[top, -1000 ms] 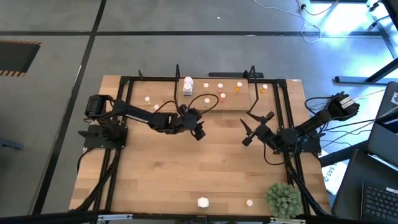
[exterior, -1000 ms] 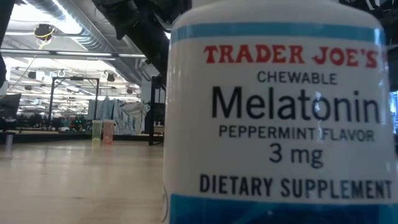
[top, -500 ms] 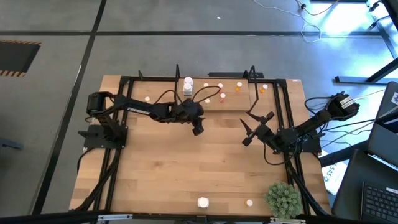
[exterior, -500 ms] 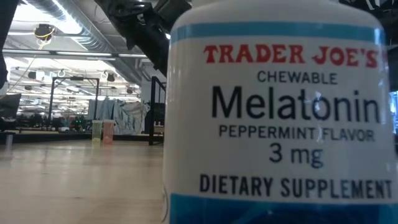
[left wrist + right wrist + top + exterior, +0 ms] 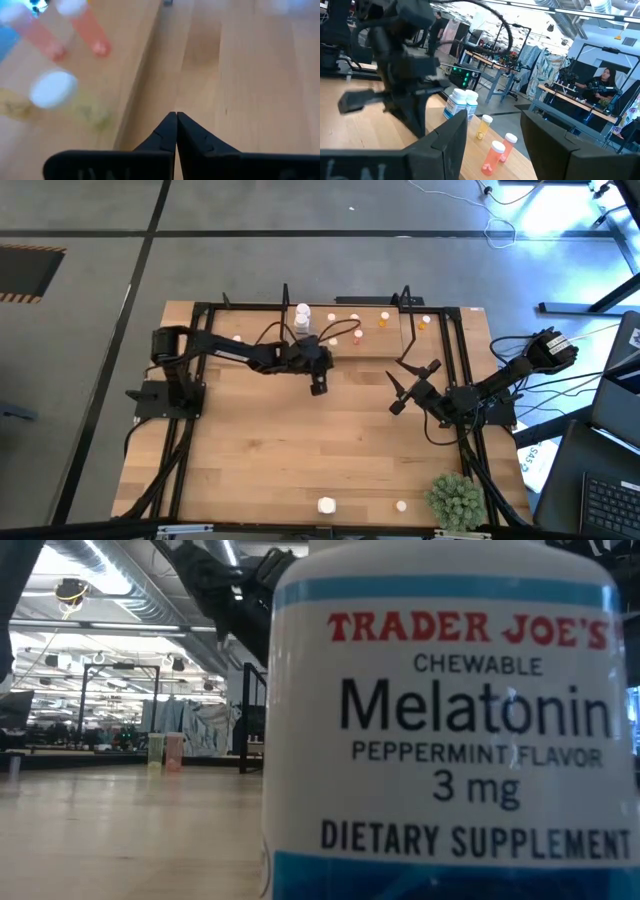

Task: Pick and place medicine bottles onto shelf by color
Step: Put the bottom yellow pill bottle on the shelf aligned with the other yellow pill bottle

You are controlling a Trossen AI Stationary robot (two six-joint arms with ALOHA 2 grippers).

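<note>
My left pincer (image 5: pixel 318 388) hangs over the bare desk (image 5: pixel 300 460) just in front of the shelf (image 5: pixel 390 346), and its two dark fingers (image 5: pixel 170 135) are pressed flat together with nothing between them, touching no bottle. The step in hand, as I judge it, is to go for another bottle, so I should spread the fingers well before I come down, approach from straight above, and close low around the body rather than the cap, since these small cylinders would tip easily. The shelf already carries a pair of white bottles (image 5: pixel 302 318), pink ones (image 5: pixel 356 335) beside them and an orange one (image 5: pixel 382 319) farther along, so whatever I fetch must land next to its own colour without knocking its neighbours. Two bottles are yet to be sorted at the near edge: a white bottle (image 5: pixel 326 505), which fills the low view, and a smaller pale one (image 5: pixel 401 505) near the green plant (image 5: pixel 455 500). My right pincer (image 5: pixel 413 388) waits by the shelf's right end, its fingers apart and empty.
</note>
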